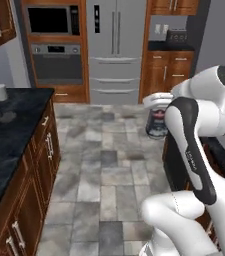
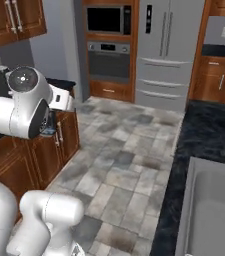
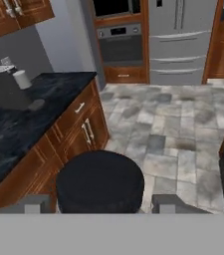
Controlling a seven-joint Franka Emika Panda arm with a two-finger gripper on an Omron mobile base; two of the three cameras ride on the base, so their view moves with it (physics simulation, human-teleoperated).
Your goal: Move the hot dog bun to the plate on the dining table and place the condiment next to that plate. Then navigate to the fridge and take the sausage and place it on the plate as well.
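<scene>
you've got the gripper [image 3: 99, 201] clamped on the condiment [image 1: 157, 120], upright. a black-topped counter [image 2: 204, 135] lies right of the fridge [image 1: 115, 50].

Even, flat rendered light; soft shadows; slightly blurry, low-resolution textures throughout

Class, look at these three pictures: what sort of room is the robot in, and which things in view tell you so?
A home kitchen, rendered in simulation. A tall steel fridge stands beside a built-in oven with a microwave above it, and a sink is set into a black stone counter.
</scene>
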